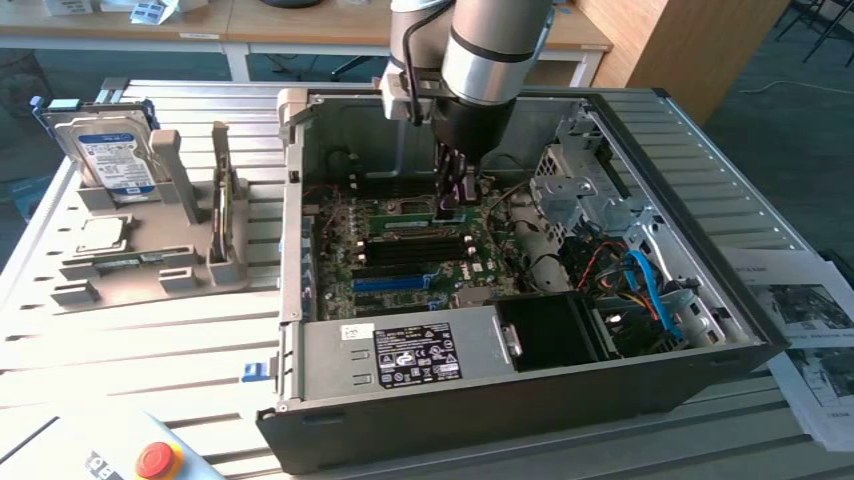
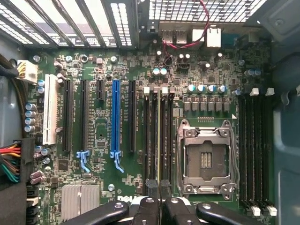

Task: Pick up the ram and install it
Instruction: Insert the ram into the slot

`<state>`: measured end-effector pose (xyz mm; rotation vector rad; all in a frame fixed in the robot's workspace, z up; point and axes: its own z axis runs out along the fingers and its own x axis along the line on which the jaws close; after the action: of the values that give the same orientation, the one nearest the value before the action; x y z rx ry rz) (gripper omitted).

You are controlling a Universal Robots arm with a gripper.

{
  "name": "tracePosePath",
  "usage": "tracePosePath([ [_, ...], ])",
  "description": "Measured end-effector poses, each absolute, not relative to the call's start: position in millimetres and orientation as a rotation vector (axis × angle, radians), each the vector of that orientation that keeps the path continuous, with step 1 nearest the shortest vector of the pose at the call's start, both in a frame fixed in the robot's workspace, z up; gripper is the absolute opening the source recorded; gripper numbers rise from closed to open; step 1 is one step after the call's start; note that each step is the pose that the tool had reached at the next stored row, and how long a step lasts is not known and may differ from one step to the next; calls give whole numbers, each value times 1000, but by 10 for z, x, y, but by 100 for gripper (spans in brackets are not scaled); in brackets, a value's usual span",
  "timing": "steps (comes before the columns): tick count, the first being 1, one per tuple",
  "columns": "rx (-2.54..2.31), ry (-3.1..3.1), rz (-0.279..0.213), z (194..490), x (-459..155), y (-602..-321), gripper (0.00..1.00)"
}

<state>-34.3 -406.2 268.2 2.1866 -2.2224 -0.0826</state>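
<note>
My gripper [image 1: 454, 197] reaches down inside the open computer case [image 1: 747, 340], just above the motherboard [image 1: 400, 270]. In the wrist view the gripper [image 2: 158, 185] is shut on the ram [image 2: 158, 136]. The ram shows edge-on as a thin green-yellow line running along the bank of black memory slots [image 2: 150, 131] beside the empty processor socket [image 2: 205, 157]. I cannot tell whether it sits in a slot or hovers just above one. A second bank of black memory slots [image 2: 255, 145] lies on the other side of the socket.
A long blue slot [image 2: 115, 117] and several black card slots lie beside the memory slots. Cables and a drive cage [image 1: 587, 195] crowd the case at the exterior view's right. At the exterior view's left, a grey fixture [image 1: 174, 260] holds a hard drive [image 1: 114, 160] and a silver processor chip [image 1: 102, 233]. A red stop button [image 1: 158, 460] sits near the front.
</note>
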Motion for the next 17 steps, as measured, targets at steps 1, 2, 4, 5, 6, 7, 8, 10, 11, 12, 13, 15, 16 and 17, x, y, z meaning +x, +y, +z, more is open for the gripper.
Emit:
tracePosePath([
  [1,2187,-2223,-82,2671,-343,-4064,12],
  [2,2187,-2223,-82,2663,-343,-4065,12],
  [4,2187,-2223,-82,2663,-343,-4067,12],
  [5,2187,-2223,-82,2662,-343,-4067,12],
  [6,2187,-2223,-82,2662,-343,-4067,12],
  [7,2187,-2222,-82,2662,-343,-4067,12],
  [8,2189,-2220,-82,2662,-343,-4067,12],
  [10,2198,-2211,-82,2662,-343,-4067,12],
  [11,2202,-2207,-82,2661,-343,-4067,12],
  [12,2205,-2204,-82,2661,-343,-4067,12],
  [13,2205,-2204,-82,2661,-343,-4067,12],
  [15,2205,-2204,-82,2660,-343,-4067,12],
  [16,2203,-2206,-82,2657,-343,-4068,12],
  [17,2200,-2210,-82,2654,-342,-4072,12],
])
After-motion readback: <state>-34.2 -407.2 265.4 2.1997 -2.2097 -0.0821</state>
